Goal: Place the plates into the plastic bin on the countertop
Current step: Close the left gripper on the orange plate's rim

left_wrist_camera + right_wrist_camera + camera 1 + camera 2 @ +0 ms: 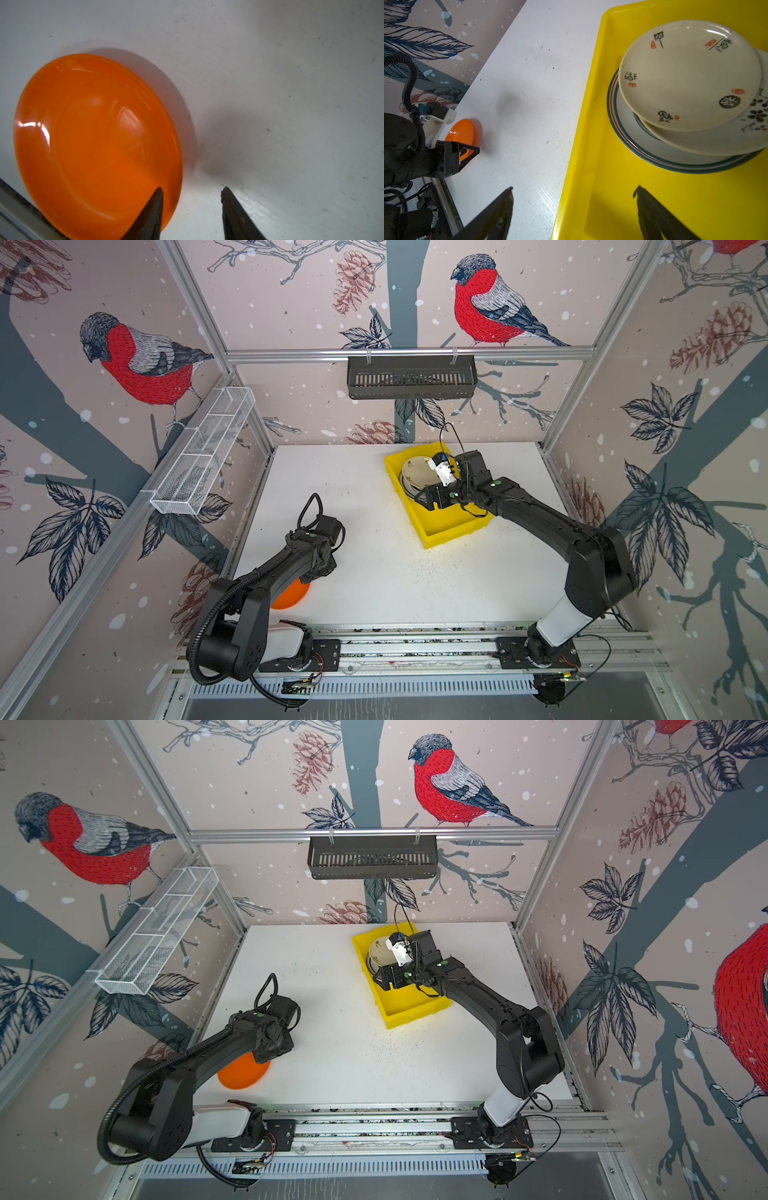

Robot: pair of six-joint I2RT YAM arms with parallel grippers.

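Both top views looked steeply down over the whole countertop (374,572). The wrist cameras sat close, seemingly low. All four views shared the orange plate (93,135).

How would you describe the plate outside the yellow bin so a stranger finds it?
On the white countertop, look at the near left corner, under the left gripper. A round plate lies flat there. It alone is plain orange; the plates stacked in the yellow bin are pale with markings.

Black slotted shelf (411,377) hangs at back; mesh basket (203,452), perhaps clipped, left.
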